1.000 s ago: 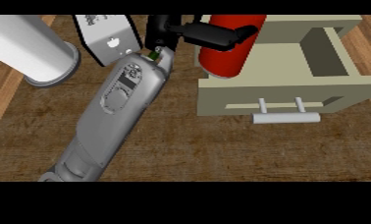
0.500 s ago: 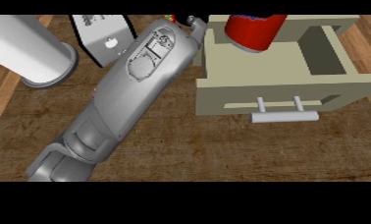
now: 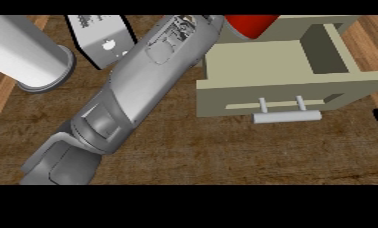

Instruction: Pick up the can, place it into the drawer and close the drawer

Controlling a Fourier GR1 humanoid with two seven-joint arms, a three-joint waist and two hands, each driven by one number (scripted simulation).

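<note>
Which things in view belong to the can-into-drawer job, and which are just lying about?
Job: can, drawer, drawer handle.
Lying about: white cylinder, white box.

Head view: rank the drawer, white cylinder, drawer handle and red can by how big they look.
1. drawer: largest.
2. white cylinder, partly cut off at the left.
3. drawer handle and red can: alike, left unranked, since only part of the can shows at the top.

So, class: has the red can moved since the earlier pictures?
Yes. Against the drawer, the can moved up the view and slightly right, from beside its left wall to its far-left corner.
</note>
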